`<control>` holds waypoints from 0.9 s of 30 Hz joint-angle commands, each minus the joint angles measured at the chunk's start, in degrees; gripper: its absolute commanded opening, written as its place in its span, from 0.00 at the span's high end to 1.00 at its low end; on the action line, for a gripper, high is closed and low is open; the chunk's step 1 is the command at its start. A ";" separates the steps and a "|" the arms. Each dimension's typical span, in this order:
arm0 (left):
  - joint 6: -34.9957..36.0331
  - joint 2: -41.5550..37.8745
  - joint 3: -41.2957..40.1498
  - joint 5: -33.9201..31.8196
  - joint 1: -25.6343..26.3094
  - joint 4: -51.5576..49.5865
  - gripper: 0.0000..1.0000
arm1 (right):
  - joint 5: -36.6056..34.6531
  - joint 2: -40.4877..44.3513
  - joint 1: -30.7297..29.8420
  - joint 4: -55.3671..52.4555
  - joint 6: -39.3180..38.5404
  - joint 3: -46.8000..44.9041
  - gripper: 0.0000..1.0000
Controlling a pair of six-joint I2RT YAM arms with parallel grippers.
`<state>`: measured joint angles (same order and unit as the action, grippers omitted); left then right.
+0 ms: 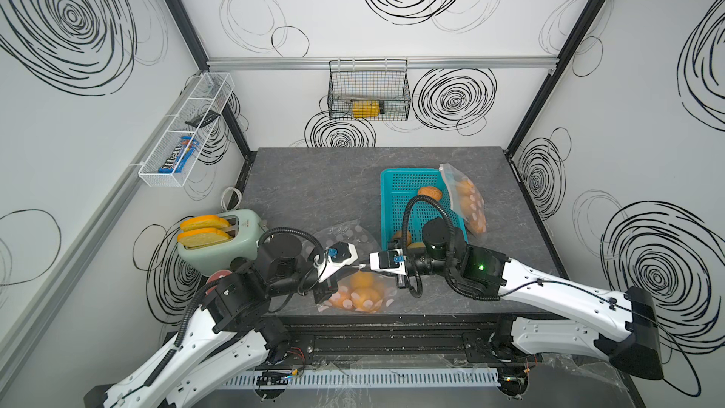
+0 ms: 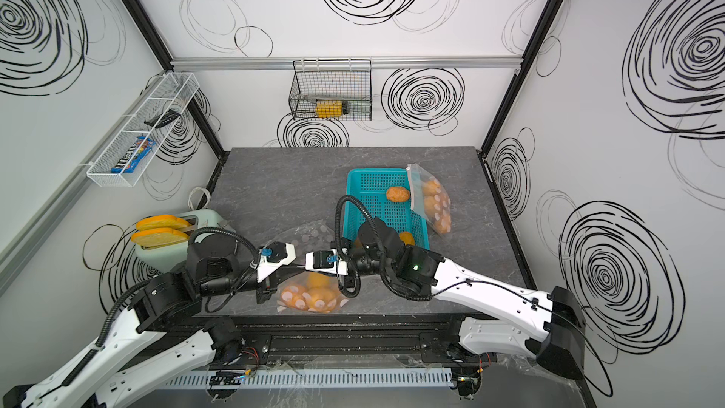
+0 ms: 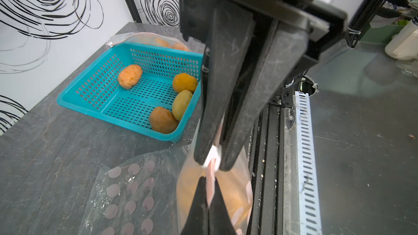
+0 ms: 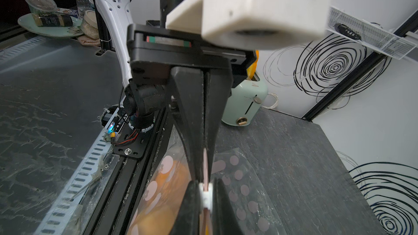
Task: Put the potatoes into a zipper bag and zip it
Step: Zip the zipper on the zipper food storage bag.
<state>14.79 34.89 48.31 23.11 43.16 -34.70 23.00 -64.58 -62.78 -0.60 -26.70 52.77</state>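
Two robot arms meet over a clear, pink-dotted bag [image 1: 355, 294] at the middle of the tabletop's [image 1: 314, 190] front edge, bulging with several orange potatoes [image 1: 363, 282]. The right tool [image 3: 212, 161] is pressed together on the small white slider [image 3: 211, 154] at the bag's top. The left tool [image 4: 204, 172], tip to tip with it, pinches the pink zip strip [image 4: 205, 159] just beside the slider. Four more potatoes lie loose in a teal basket [image 3: 126, 109] on the right half of the tabletop. A second bag [image 1: 469, 206], also filled, lies against the basket's right side, and an empty bag [image 3: 126, 200] lies flat between the basket and the held one. The film looks thin, limp and slippery, so it probably sags and folds under its load. The potatoes look firm, rounded and fairly heavy, likely to roll and shift inside. The strip seems the only stiffer part, so it is the best place to hold the bag. The slider is rigid but tiny, so it probably needs a tight, square pinch, with the strip kept taut beside it so the film does not bunch up.
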 commanded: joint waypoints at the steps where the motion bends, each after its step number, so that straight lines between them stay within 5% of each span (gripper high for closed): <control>1: -0.99 -1.55 1.44 -0.35 -0.42 3.32 1.00 | -2.57 1.34 0.03 -5.86 -1.16 0.28 1.00; 27: -2.21 -7.34 4.94 -6.32 -1.20 -3.00 1.00 | -8.07 9.73 3.50 -20.69 -4.30 -2.22 1.00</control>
<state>13.45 29.39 50.41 18.79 42.57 -38.61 18.06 -56.73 -60.47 -13.21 -29.65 51.59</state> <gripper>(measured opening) 0.047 0.105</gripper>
